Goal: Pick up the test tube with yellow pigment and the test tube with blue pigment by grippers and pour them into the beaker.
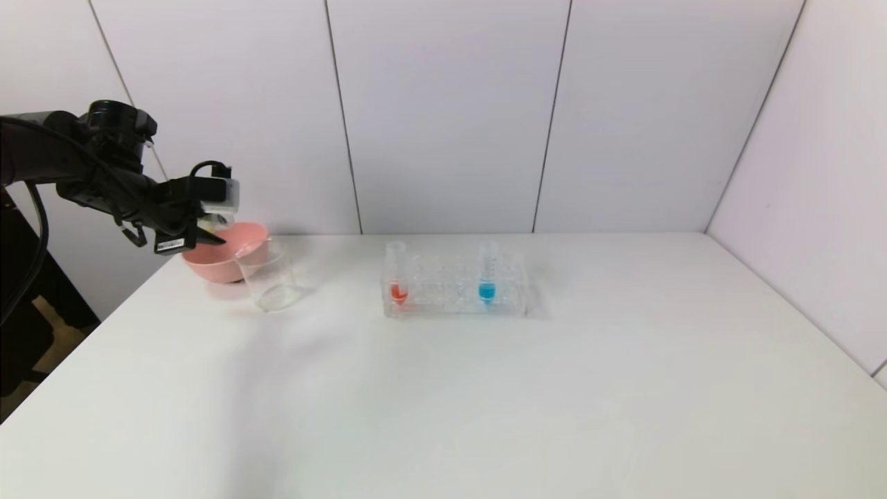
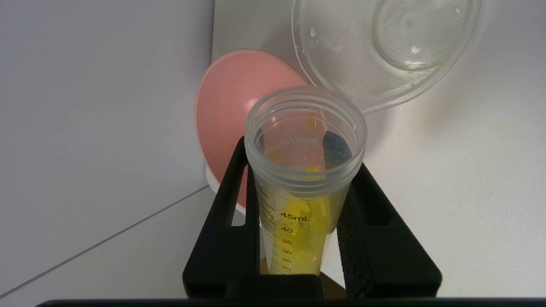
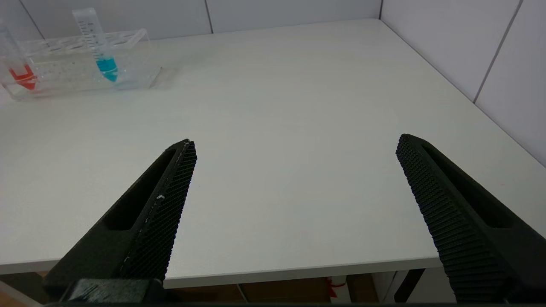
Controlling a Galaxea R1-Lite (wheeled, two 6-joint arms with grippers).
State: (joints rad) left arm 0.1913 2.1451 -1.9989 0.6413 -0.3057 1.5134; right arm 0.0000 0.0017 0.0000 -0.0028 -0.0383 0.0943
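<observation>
My left gripper [image 1: 216,238] is shut on the yellow test tube [image 1: 213,222] at the table's far left, above the pink bowl's rim and just left of the clear beaker [image 1: 270,281]. In the left wrist view the tube [image 2: 305,192] lies tilted between the fingers [image 2: 222,221], with yellow liquid spread along its wall up to the 45 mL mark. Its open mouth points toward the bowl [image 2: 226,111] and the beaker [image 2: 341,64], which holds no colour. The blue test tube [image 1: 488,274] stands upright in the rack [image 1: 454,294]. It also shows in the right wrist view [image 3: 100,47]. My right gripper [image 3: 295,140] is open and empty over the table's front edge.
The pink bowl [image 1: 215,267] sits behind and left of the beaker. A red-liquid tube [image 1: 397,277] stands at the rack's left end. The white table [image 1: 485,402] is walled at the back and right.
</observation>
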